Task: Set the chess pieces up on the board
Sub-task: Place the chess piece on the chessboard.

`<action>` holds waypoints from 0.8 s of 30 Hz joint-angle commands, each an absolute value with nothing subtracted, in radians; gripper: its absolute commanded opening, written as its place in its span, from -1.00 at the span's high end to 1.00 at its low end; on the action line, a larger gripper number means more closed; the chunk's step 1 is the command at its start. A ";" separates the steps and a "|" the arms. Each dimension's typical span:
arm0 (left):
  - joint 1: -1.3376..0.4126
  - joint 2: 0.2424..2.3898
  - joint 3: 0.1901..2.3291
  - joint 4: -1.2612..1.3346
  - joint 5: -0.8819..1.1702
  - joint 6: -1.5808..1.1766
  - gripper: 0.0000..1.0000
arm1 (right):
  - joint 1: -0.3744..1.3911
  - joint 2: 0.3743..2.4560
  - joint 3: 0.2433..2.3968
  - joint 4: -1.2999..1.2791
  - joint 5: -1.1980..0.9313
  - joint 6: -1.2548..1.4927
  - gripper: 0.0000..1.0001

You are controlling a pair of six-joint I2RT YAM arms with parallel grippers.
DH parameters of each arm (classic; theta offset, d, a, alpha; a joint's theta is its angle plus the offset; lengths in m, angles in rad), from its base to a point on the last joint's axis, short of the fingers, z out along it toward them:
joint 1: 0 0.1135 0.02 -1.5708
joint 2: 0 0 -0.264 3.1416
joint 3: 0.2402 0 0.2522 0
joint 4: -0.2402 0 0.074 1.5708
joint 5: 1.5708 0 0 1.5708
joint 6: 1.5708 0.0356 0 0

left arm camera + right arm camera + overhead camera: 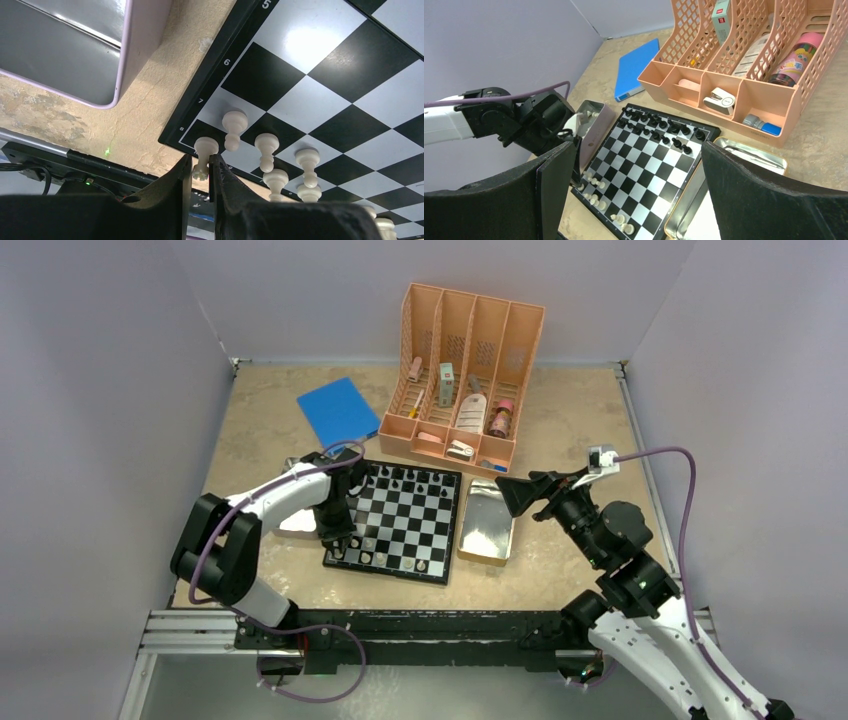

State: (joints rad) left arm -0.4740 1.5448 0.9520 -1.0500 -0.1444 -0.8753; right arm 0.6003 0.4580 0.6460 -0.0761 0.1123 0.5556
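The board [405, 522] lies at mid-table, also in the right wrist view [649, 160]. Black chess pieces [410, 480] fill its far rows. Several white pieces [385, 558] stand along the near edge, mostly at the near-left corner. My left gripper [338, 540] is down at that corner. In the left wrist view, the left gripper [200, 162] has its fingers tight on either side of the top of a white rook [205, 147], whose base rests on the board's corner square [197, 132]. My right gripper [512, 498] hovers wide open right of the board, nothing between its fingers [549, 190].
One metal tray [591, 120] sits against the board's left side under the left arm, another tray [487, 525] lies along its right side below the right gripper. A blue book [338, 412] and a peach organizer [460, 370] with bottles stand behind the board.
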 commanded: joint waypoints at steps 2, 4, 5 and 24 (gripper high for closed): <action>-0.477 1.563 0.957 -1.023 -0.194 -0.867 0.65 | 0.603 0.456 0.663 -0.036 0.106 0.537 -0.96; -0.477 1.564 0.959 -1.022 -0.194 -0.866 0.64 | 0.603 0.458 0.661 -0.034 0.107 0.537 -0.96; -0.477 1.563 0.959 -1.022 -0.193 -0.864 0.64 | 0.603 0.460 0.661 -0.034 0.106 0.536 -0.96; -0.476 1.520 0.963 -1.038 -0.152 -0.860 0.57 | 0.603 0.474 0.659 -0.032 0.106 0.534 -0.96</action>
State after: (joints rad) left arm -0.4740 1.5475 0.9516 -1.0187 -0.1589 -0.8700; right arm 0.6003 0.4690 0.6460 -0.0757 0.1123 0.5556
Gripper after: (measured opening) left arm 0.202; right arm 0.980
